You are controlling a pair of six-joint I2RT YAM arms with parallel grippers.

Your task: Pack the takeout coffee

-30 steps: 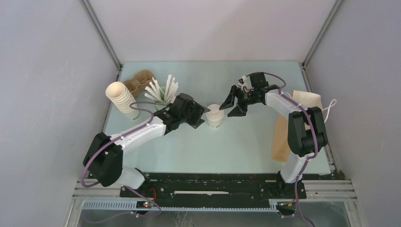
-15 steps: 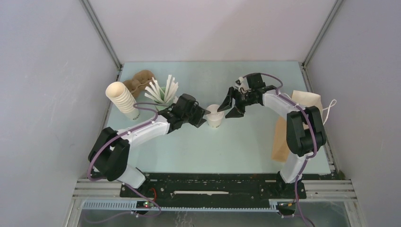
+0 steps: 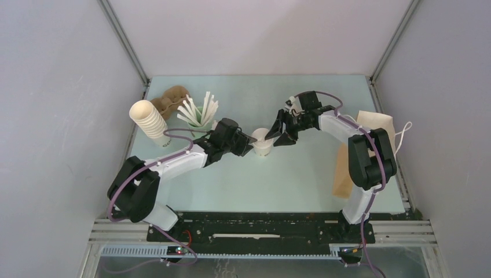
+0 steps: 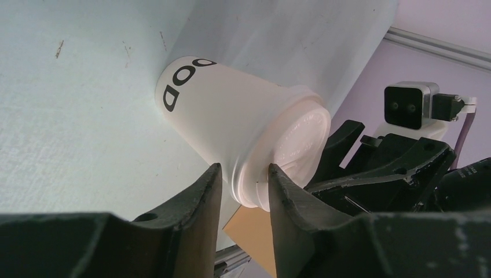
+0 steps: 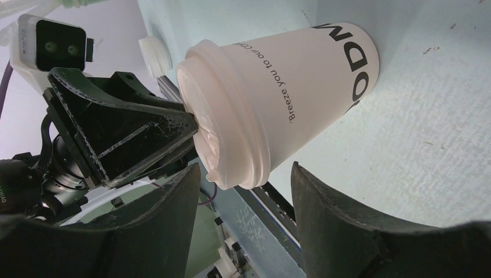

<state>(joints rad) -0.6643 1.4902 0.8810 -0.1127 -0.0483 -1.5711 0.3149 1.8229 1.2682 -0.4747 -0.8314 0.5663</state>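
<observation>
Top view. One stack of cream cups (image 3: 149,118), one pale green cup of white sticks (image 3: 198,113) and one brown pulp tray (image 3: 171,98) stand behind and outward of the left pincer (image 3: 251,141), well apart from its tips. One brown paper bag (image 3: 362,152) lies at the table (image 3: 289,174) edge, behind the right pincer (image 3: 277,136) and past that arm's elbow. One takeout coffee cup (image 3: 262,142) stands upright between the two pincers, which meet it from opposite sides. Nothing else lies between the tips.

Left wrist view. Cup (image 4: 231,133) is straight ahead of the left pincer (image 4: 242,171), cream-white and tapered, with black letters at the base and one white lid (image 4: 298,145). The lid's rim sits between the two fingers (image 4: 197,202). The gap is narrow; one tip meets the lid top, the other is very close to the wall. Whether it grips, cannot tell. The right pincer (image 4: 376,165) crowds in just beyond the lid.

Right wrist view. Cup (image 5: 301,92) ahead of the right pincer (image 5: 243,171), with bold black letters and one fine line of print down the side. The lid (image 5: 223,116) end lies between the fingers (image 5: 330,220). Jaws stand apart, with clear space on one side. The left pincer (image 5: 124,130) sits on the lid's far side, its tip at the lid.
</observation>
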